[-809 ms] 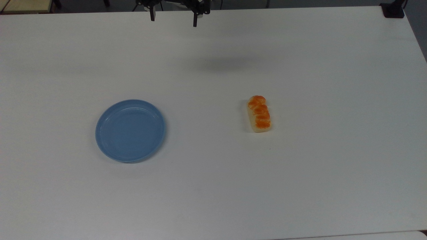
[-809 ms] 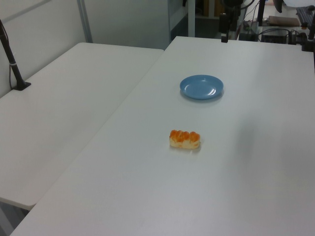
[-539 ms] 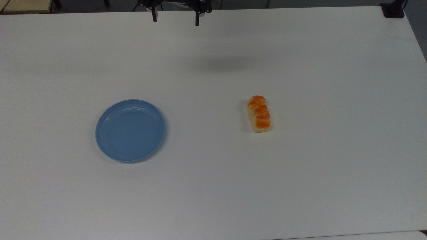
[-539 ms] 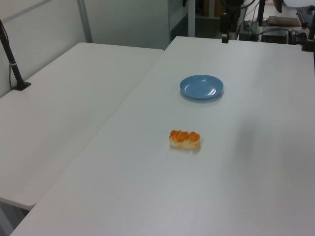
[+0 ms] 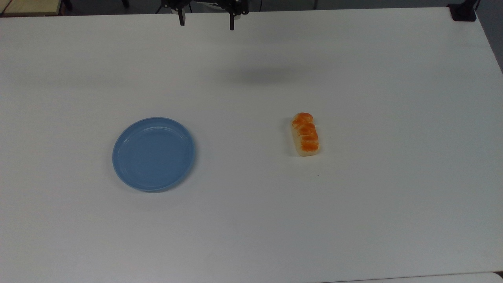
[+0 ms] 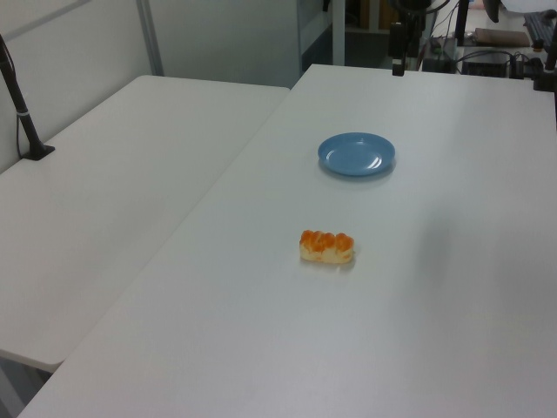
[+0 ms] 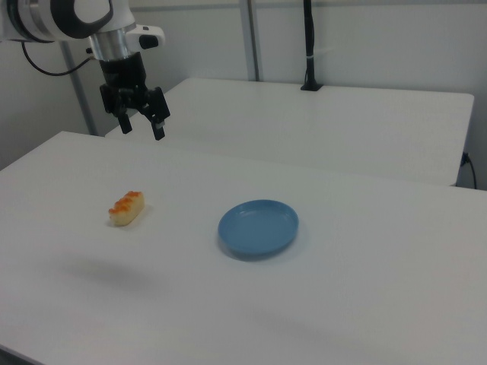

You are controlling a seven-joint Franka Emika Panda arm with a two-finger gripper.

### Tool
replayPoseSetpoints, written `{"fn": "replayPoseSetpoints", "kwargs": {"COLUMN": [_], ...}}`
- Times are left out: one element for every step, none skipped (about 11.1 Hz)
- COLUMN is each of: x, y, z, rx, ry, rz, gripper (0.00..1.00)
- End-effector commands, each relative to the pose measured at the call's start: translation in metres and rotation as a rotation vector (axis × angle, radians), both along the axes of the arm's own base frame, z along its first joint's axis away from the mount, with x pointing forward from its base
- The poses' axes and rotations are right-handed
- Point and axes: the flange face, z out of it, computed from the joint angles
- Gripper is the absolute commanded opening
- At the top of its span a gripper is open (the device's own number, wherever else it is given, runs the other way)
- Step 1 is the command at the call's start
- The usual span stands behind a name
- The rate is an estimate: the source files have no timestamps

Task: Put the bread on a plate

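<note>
White, matte and flat, the bench [image 5: 251, 220] carries both task things, well apart; nothing is done yet, and grasp, carry and placing all remain. Nearest in the top view, the light-blue plate [image 5: 153, 154] sits bare, round, shallow and glossy with a raised rim. To the top view's right lies the bread [image 5: 305, 134], an oblong loaf, lumpy orange glaze over pale sides. Farthest, the tool [image 5: 205, 21] hangs high, its fingers spread apart and holding nothing.
</note>
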Motion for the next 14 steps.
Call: {"fn": "replayPoseSetpoints", "kwargs": {"x": [-0.002,0.0,0.002,0.002,0.004,0.013,0.024,0.038,0.048,0.055,0.062,0.071,0.071,0.073], "y": [0.01,0.012,0.013,0.013,0.016,0.026,0.052,0.077,0.096,0.117,0.133,0.151,0.181,0.197], "z": [-0.004,-0.004,-0.004,-0.004,-0.006,-0.022,-0.039,-0.067,-0.09,-0.11,-0.131,-0.158,-0.184,-0.206], "rx": [0.044,0.054,0.058,0.059,0.059,0.058,0.059,0.058,0.059,0.059,0.059,0.06,0.052,0.044], "ry": [-0.008,-0.024,-0.032,-0.035,-0.035,-0.025,-0.032,-0.028,-0.023,-0.022,-0.027,-0.028,-0.023,-0.02], "rz": [0.036,0.037,0.037,0.037,0.043,0.051,0.085,0.113,0.127,0.141,0.156,0.161,0.165,0.162], "gripper": [1.0,1.0,1.0,1.0,1.0,1.0,1.0,1.0,1.0,1.0,1.0,1.0,1.0,1.0]}}
